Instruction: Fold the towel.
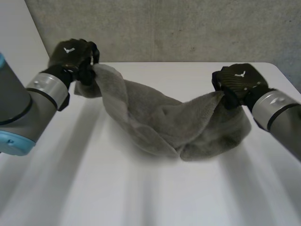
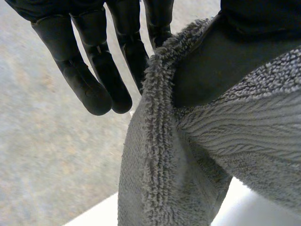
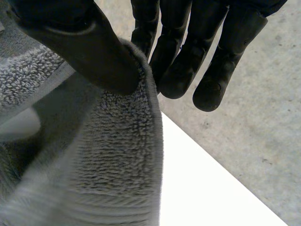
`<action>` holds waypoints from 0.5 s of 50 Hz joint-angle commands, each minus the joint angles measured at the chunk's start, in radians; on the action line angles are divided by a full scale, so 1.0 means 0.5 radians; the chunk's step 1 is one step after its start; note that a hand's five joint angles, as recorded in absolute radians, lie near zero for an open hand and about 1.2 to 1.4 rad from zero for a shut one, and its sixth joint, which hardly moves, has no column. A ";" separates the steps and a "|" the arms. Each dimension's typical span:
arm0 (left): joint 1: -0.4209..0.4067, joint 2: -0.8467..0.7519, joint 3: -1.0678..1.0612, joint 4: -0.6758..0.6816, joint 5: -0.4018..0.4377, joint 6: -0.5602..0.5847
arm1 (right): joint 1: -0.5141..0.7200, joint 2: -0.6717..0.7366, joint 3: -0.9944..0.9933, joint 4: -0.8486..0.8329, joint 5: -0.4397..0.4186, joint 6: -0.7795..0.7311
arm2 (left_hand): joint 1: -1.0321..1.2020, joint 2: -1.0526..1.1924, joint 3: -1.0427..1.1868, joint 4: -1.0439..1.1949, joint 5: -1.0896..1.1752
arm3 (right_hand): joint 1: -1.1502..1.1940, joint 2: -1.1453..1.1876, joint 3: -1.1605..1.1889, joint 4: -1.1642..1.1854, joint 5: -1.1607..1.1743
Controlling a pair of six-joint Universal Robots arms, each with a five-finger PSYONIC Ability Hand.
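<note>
The grey towel (image 1: 164,125) is pinched at one end by the closed fingers (image 2: 96,92) of the left hand (image 1: 70,54), and at the other end likewise by the right hand (image 1: 240,81). Its long axis is strung hand to hand, with the middle sagging below both onto the white table (image 1: 141,197).

White flat smooth table (image 1: 141,197) before me, spanning left to right, near edge to far. Its far edge runs straight. Behind far edge, grey rough speckled concrete wall (image 1: 188,28), upright, across most of background. At far left, pale plain panel (image 1: 19,42) beside that wall, slanted seam between them. From my wrists: grey speckled surface (image 3: 263,141) beyond table's straight edge; wall or floor, cannot tell.
</note>
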 commanded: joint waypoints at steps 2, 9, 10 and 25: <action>0.042 0.063 -0.113 -0.016 0.008 -0.070 | -0.045 -0.002 -0.237 0.675 0.000 -0.212 | -0.155 -0.191 -0.294 -0.246 -0.522 | 0.117 0.141 0.111 0.108 0.112; 0.125 -0.099 -0.269 0.027 0.008 -0.040 | -0.014 0.185 -0.243 0.804 0.034 -0.528 | -0.155 -0.191 -0.294 -0.246 -0.522 | 0.117 0.141 0.111 0.108 0.112; 0.125 -0.099 -0.269 0.027 0.008 -0.040 | -0.014 0.185 -0.243 0.804 0.034 -0.528 | -0.155 -0.191 -0.294 -0.246 -0.522 | 0.117 0.141 0.111 0.108 0.112; 0.435 -0.560 -0.063 0.037 0.036 0.236 | 0.200 0.486 -0.090 0.509 0.028 -0.320 | -0.905 -0.941 -1.044 -0.996 -1.272 | 0.117 0.141 0.111 0.108 0.112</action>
